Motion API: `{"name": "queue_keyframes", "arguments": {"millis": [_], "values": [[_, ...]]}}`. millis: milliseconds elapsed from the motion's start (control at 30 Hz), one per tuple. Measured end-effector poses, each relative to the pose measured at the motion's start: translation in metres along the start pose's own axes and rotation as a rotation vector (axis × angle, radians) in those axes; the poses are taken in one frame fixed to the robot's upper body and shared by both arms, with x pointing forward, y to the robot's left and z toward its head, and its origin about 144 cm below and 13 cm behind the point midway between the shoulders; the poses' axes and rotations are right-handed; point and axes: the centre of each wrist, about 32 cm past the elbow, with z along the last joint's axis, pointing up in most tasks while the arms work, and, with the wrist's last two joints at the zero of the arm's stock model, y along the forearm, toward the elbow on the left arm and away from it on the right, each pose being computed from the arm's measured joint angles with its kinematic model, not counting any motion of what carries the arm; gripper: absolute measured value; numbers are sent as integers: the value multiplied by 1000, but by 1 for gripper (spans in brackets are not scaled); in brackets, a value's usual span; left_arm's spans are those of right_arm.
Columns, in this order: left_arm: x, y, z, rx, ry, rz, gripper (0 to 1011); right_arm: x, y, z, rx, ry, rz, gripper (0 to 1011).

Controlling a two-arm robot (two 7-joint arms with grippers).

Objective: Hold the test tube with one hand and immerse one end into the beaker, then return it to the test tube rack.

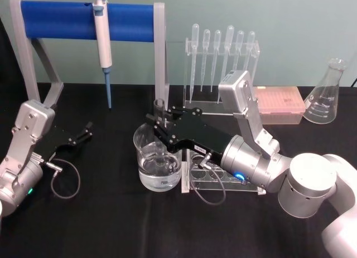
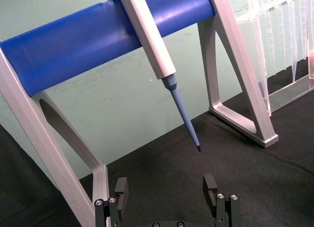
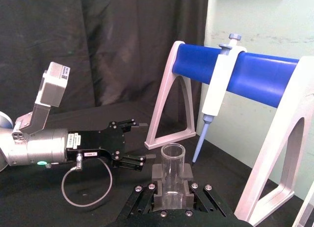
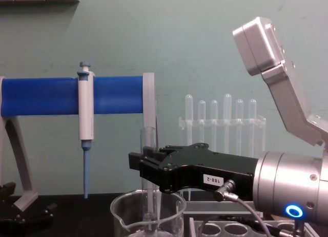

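Note:
My right gripper [image 1: 158, 124] is shut on the test tube [image 1: 160, 105], holding the clear glass tube upright over the beaker [image 1: 146, 177]. Seen from the chest, the test tube [image 4: 148, 139] runs down between the black fingers into the beaker [image 4: 123, 216], and its round end sits near the water surface. In the right wrist view the tube [image 3: 172, 163] stands clamped between the pads. My left gripper [image 1: 83, 132] rests open on the black table at the left, empty; it is also seen as the left gripper [image 2: 166, 190] and the left gripper [image 3: 132, 146].
A blue-bar stand [image 1: 67, 21] carries a white-and-blue micropipette [image 1: 102, 40] behind the beaker. A rack of plastic pipettes [image 1: 220, 57] stands at the back. A clear rack with round holes [image 1: 209, 177] lies under my right arm. At the right are a pink box [image 1: 281, 102] and a flask [image 1: 326, 93].

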Motion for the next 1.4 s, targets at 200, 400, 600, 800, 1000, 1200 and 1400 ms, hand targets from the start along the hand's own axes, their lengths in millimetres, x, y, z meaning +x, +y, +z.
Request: {"name": "queue_keyframes", "arguments": {"millis": [200,400,600,800,1000,1200,1400], "values": [[0,0,0,0,0,0,1000,0,0,0,0,0,0,226],[0,0,0,0,0,0,1000,0,0,0,0,0,0,226],[0,0,0,0,0,0,1000,0,0,0,0,0,0,226],[0,0,0,0,0,0,1000,0,0,0,0,0,0,226],[0,0,0,0,0,0,1000,0,0,0,0,0,0,226],[0,0,0,0,0,0,1000,0,0,0,0,0,0,226],[0,0,0,0,0,0,1000,0,0,0,0,0,0,226]]}}
